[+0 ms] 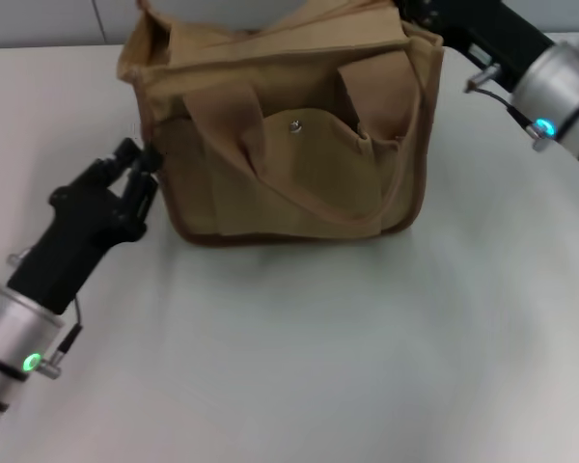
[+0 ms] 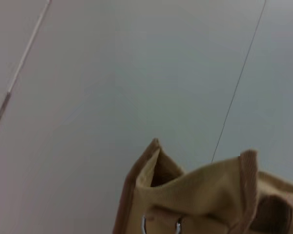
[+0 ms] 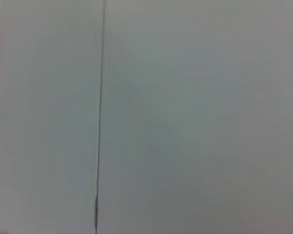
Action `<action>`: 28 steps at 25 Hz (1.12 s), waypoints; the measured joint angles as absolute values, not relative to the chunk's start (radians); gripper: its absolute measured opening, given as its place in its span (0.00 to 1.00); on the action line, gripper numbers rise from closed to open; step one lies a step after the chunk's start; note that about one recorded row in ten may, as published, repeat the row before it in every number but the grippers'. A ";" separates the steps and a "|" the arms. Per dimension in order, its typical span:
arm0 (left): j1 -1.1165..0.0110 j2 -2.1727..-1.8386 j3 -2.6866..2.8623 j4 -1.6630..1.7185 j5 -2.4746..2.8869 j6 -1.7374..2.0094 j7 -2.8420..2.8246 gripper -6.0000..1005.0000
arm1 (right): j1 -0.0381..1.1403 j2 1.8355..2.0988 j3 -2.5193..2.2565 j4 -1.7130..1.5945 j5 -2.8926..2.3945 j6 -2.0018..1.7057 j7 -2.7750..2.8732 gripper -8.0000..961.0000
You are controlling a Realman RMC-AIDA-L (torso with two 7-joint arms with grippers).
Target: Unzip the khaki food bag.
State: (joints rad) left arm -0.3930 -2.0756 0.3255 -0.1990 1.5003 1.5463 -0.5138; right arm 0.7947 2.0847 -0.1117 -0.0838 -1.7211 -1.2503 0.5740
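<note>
The khaki food bag (image 1: 289, 145) stands upright at the back middle of the table, its snap-buttoned front pocket facing me and one loop handle hanging down over the front. My left gripper (image 1: 140, 166) is low against the bag's left end, touching its brown-trimmed edge. The left wrist view shows the bag's end corner (image 2: 205, 195) with a metal ring. My right gripper (image 1: 420, 14) is at the bag's top right corner, partly cut off by the frame edge. The zipper along the top is hidden from view. The right wrist view shows only a plain grey surface.
The bag stands on a pale grey table (image 1: 318, 347). A grey wall rises behind the table's far edge.
</note>
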 joint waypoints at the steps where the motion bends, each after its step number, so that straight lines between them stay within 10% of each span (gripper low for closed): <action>1: -0.385 -2.075 0.326 -0.190 1.500 1.571 -0.514 0.22 | 0.774 2.083 -0.111 -0.085 -1.716 -1.290 0.593 0.28; 15: -0.214 -2.055 0.404 0.205 1.507 1.991 -0.740 0.66 | 0.543 2.069 -0.353 -0.424 -1.721 -1.897 1.045 0.70; 23: -0.256 -1.925 0.681 0.385 1.703 1.981 -0.931 0.81 | 0.468 2.027 -0.842 -0.609 -1.747 -1.979 1.128 0.84; 28: -0.278 -1.925 0.693 0.403 1.745 1.975 -0.954 0.84 | 0.486 2.055 -0.872 -0.615 -1.838 -1.965 1.127 0.84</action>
